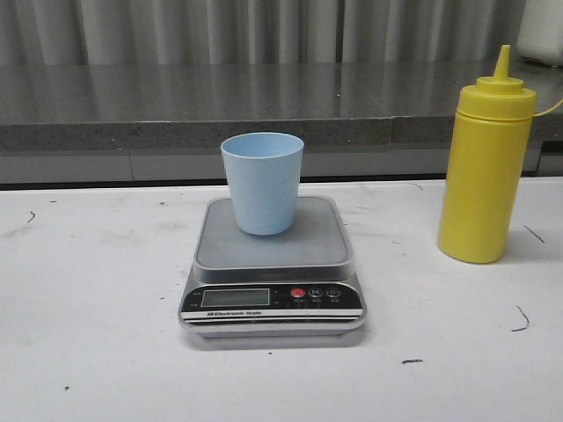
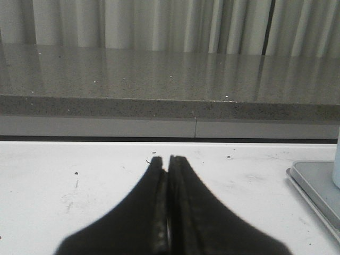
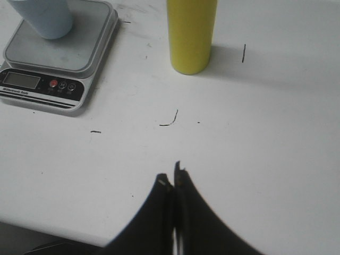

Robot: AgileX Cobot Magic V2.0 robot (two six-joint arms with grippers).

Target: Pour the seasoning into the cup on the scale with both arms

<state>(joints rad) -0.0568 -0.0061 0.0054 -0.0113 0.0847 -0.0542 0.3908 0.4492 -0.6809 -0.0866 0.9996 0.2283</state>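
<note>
From the front, the light-blue cup (image 1: 262,183) stands upright on the grey platform of the digital kitchen scale (image 1: 273,268) at the middle of the white table (image 1: 88,352), and the yellow squeeze bottle (image 1: 486,167) stands upright on the table well to the robot's right of the scale, nozzle up, its long axis vertical; neither arm shows here. In the left wrist view the left gripper (image 2: 165,159) has its fingers pressed together on nothing, well above the table, with only the scale's corner (image 2: 313,186) at the edge of view. In the right wrist view the right gripper (image 3: 171,177) is likewise closed and empty, and the bottle (image 3: 191,37) stands straight ahead of it, apart, the scale (image 3: 58,64) off to one side, so I judge the right arm is the nearer to take the bottle
</note>
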